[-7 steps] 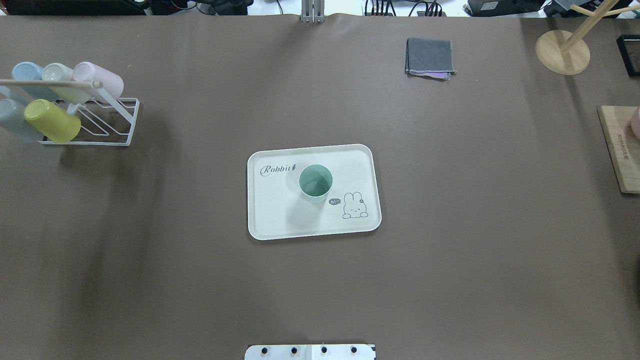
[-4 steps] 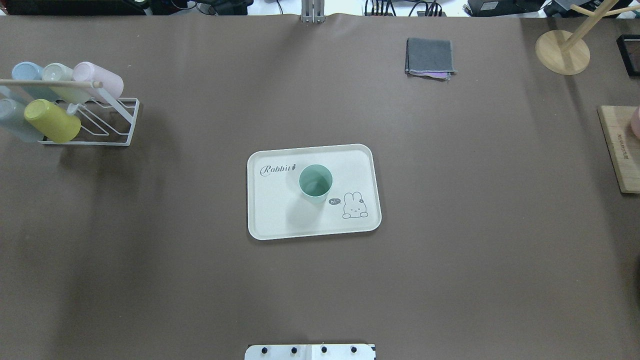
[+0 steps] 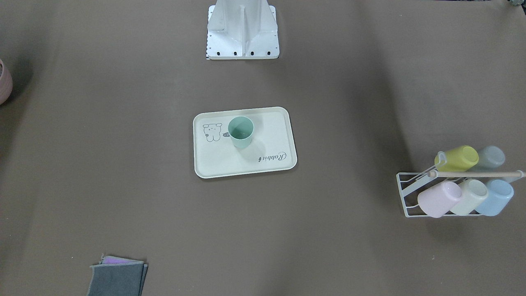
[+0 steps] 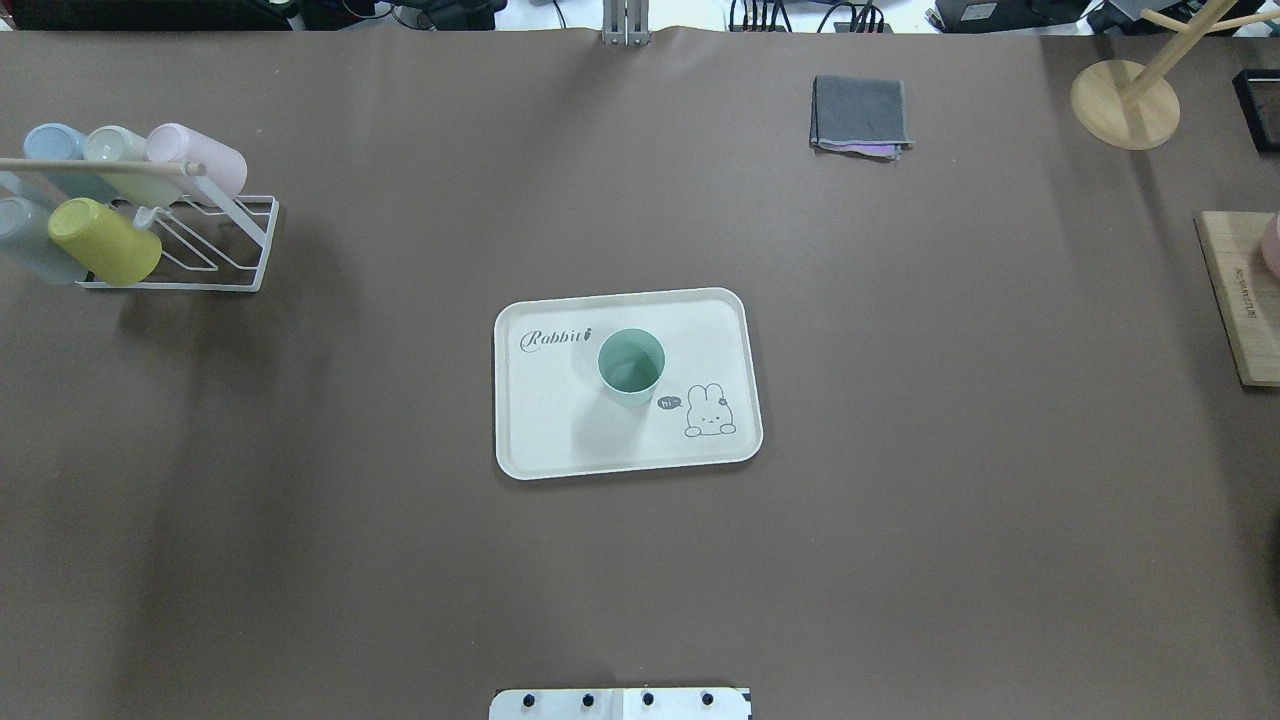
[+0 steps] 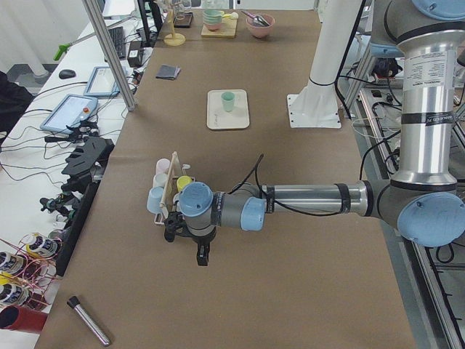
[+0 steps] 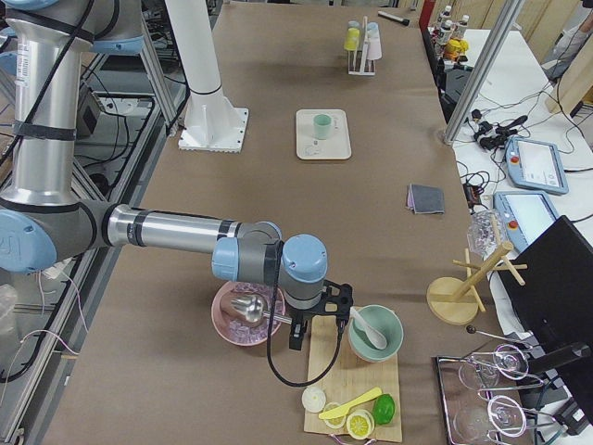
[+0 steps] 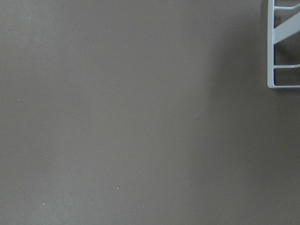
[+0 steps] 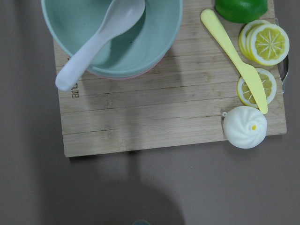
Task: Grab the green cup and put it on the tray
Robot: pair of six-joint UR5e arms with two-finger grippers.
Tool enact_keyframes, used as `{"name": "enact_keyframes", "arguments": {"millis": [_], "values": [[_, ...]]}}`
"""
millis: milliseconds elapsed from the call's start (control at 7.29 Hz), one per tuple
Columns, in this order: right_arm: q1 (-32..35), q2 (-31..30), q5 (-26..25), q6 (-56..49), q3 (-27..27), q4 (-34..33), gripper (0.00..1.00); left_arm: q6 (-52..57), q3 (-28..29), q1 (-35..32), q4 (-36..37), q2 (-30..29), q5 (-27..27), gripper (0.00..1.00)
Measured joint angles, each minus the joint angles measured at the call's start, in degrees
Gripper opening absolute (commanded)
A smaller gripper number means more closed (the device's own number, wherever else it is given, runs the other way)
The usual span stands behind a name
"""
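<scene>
The green cup (image 4: pixel 631 365) stands upright and alone on the cream tray (image 4: pixel 560 440), between the "Rabbit" script and the cartoon drawing. Both also show in the front view, the cup (image 3: pixel 241 131) on the tray (image 3: pixel 246 164). My left gripper (image 5: pixel 202 256) shows only in the left side view, over bare table beside the cup rack and far from the tray; I cannot tell if it is open or shut. My right gripper (image 6: pixel 298 336) shows only in the right side view, over a wooden board, also far from the tray; it is open.
A white wire rack (image 4: pixel 180 250) with several pastel cups, one of them lime, stands at the table's left end. A folded grey cloth (image 4: pixel 860 115), a wooden stand (image 4: pixel 1125 105) and a cutting board (image 4: pixel 1235 300) holding a mint bowl (image 8: pixel 112 37) lie far right.
</scene>
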Motion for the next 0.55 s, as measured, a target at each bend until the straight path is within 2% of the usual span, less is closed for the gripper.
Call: {"name": "enact_keyframes", "arguments": {"millis": [549], "values": [[0.0,0.0,0.0,0.0,0.0,0.0,1.00,0.4,0.8,-0.4,0.2,0.5,-0.3,0.98]]}}
